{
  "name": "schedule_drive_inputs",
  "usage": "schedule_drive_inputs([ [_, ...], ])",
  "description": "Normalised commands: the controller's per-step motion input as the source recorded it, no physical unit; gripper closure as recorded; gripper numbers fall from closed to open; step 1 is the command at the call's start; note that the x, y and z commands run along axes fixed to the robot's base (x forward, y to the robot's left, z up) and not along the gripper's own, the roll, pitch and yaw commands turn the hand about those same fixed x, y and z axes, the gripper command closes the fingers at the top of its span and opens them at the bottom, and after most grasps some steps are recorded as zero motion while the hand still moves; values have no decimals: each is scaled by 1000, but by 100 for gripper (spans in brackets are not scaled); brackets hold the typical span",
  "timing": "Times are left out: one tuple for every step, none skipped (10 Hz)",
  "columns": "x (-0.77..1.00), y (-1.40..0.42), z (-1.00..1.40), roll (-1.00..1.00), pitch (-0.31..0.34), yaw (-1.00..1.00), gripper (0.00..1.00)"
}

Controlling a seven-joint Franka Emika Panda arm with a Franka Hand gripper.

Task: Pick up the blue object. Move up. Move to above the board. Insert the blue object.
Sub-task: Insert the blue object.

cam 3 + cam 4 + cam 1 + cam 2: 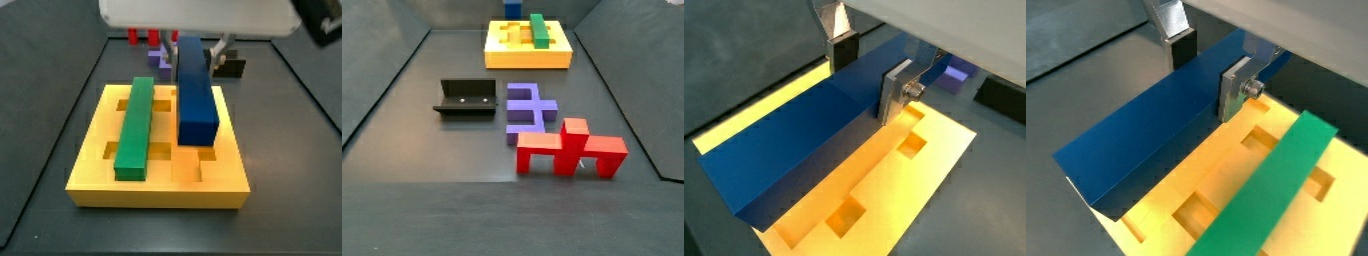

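My gripper (869, 75) is shut on the blue object (798, 135), a long dark-blue bar, with one finger on each long face near its far end. Both wrist views show this, and the gripper (1209, 72) holds the bar (1146, 130) over the yellow board (1227, 165). In a side view the gripper (197, 45) carries the bar (197, 100) lengthwise over the board (160, 185), to the right of the green bar (134, 125) that lies in a groove. The bar's top end (513, 8) shows over the board (529, 55). I cannot tell whether it touches the board.
On the floor in front of the board stand the dark fixture (465, 98), a purple E-shaped block (532, 108) and a red block (569, 150). The same purple block (163, 57) and fixture (230, 68) sit behind the board in a side view. Grey walls ring the floor.
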Motion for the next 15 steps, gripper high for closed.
schedule_drive_inputs([
  [0,0,-694,39,-97,0,100],
  [-71,0,-623,0,-176,0,100],
  [0,0,-523,0,-104,0,100],
  [0,0,-411,73,-14,0,100],
  [0,-29,-286,127,0,83,100],
  [0,0,-260,160,10,57,100],
  [0,0,-226,163,9,89,100],
  [0,0,-217,169,0,191,100],
  [91,0,-223,154,33,86,100],
  [6,0,-209,157,13,43,100],
  [80,0,-200,150,23,49,100],
  [83,-31,-177,120,11,14,100],
  [117,-77,-169,77,0,0,100],
  [206,-63,-186,67,0,0,100],
  [269,-80,-174,60,0,0,100],
])
